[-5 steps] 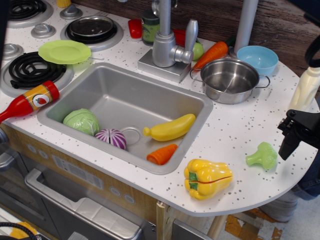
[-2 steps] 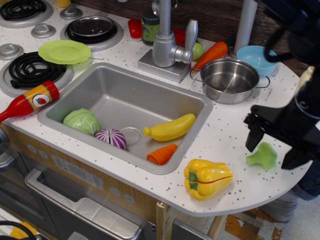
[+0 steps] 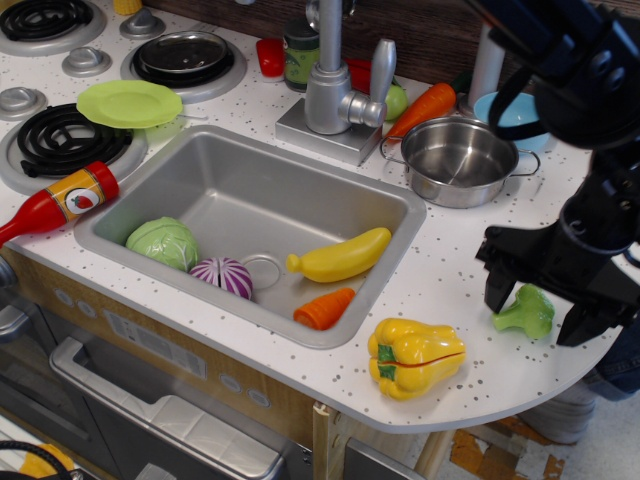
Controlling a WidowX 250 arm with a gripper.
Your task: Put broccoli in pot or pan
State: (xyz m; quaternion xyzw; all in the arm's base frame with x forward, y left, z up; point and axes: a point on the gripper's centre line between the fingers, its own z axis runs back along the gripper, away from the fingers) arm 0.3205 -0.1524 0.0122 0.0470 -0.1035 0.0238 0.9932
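Note:
The broccoli [image 3: 527, 313], a small light-green toy floret, lies on the white counter at the right, near the front edge. My black gripper [image 3: 536, 307] hangs open right over it, one finger to its left [image 3: 497, 283] and one to its right [image 3: 580, 318], straddling it. The shiny steel pot [image 3: 458, 160] with wire loop handles stands empty behind the sink's right corner, well behind the broccoli. My arm covers part of the counter on the right.
A yellow pepper [image 3: 414, 357] lies left of the broccoli. A light-blue bowl [image 3: 513, 112] and an orange carrot [image 3: 424, 107] are by the pot. The sink [image 3: 200, 180] holds a cabbage [image 3: 163, 242], a purple onion, a banana and a carrot. The counter's rounded edge is close on the right.
My gripper has come in from the right edge and moved left and down over the broccoli, its fingers now on both sides of it. The broccoli has not moved.

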